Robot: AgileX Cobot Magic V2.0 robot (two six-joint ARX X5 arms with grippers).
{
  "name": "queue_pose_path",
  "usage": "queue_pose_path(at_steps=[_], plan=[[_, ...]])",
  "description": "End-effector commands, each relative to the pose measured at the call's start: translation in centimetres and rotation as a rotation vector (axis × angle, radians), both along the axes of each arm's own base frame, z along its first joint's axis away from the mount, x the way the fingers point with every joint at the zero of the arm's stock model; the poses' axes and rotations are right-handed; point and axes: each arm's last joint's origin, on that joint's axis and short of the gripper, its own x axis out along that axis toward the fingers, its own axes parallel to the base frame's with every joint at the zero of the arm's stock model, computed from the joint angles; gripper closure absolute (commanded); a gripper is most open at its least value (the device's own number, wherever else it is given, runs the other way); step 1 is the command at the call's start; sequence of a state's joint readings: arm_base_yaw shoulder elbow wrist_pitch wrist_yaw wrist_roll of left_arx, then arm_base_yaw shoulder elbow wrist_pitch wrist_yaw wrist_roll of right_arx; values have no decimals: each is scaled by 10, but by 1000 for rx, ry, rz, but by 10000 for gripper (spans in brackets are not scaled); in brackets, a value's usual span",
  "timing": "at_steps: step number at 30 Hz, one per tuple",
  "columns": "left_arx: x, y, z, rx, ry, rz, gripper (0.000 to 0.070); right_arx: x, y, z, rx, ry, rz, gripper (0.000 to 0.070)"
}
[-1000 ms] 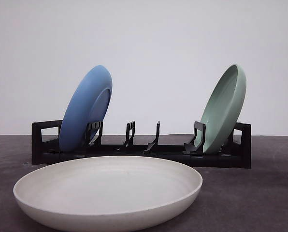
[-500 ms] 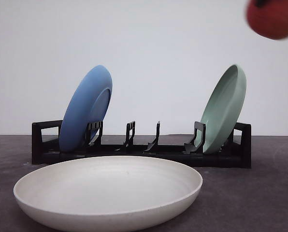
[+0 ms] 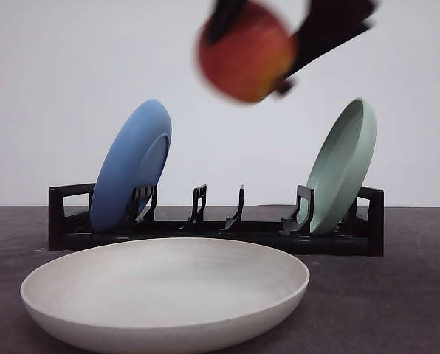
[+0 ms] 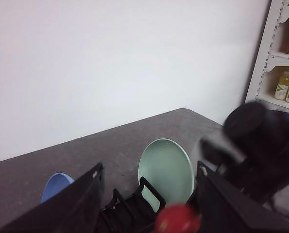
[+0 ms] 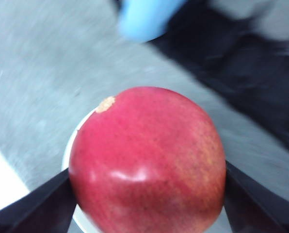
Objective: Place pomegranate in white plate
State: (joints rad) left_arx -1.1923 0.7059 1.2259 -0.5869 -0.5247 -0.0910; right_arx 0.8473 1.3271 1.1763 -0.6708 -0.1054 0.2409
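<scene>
Transport step: right gripper (image 3: 253,48) clamps the pomegranate (image 3: 246,53) high above the rack (image 3: 216,225), smooth red-orange skin, round. You'd next bring it down over the white plate (image 3: 165,299), matte, shallow, raised rim, then release. Left gripper (image 4: 149,204) looks spread, holding nothing.

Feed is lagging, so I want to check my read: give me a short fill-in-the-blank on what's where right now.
1. The right gripper is shut on the ____.
2. The white plate lies flat on the table, in front of the black ____.
3. The blue plate stands at the rack's ____ end, seen from the front.
4. The plate at the rack's other end is pale ____.

Missing words: pomegranate; rack; left; green
</scene>
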Motion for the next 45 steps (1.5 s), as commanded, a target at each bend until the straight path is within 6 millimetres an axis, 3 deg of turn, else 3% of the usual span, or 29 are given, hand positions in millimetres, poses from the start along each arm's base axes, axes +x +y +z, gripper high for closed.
queue_pose_path(at_steps=[1, 9, 20, 31, 35, 41, 45], plan=[[-1, 0, 4, -13, -9, -7, 340, 2, 17, -5, 8, 2, 26, 378], [-1, 0, 5, -13, -9, -7, 340, 7, 58, -56, -134, 63, 90, 378], [-1, 0, 4, -12, -8, -7, 340, 15, 76, -101, -265, 116, 95, 376], [-1, 0, 4, -12, -9, -7, 340, 16, 76, -107, -286, 133, 94, 349], [-1, 0, 4, -12, -8, -7, 340, 15, 75, -107, -300, 143, 94, 257], [-1, 0, 4, -13, -8, -7, 340, 14, 74, -108, -311, 151, 95, 239], [-1, 0, 4, -13, -8, -7, 340, 13, 73, -109, -322, 160, 95, 178]])
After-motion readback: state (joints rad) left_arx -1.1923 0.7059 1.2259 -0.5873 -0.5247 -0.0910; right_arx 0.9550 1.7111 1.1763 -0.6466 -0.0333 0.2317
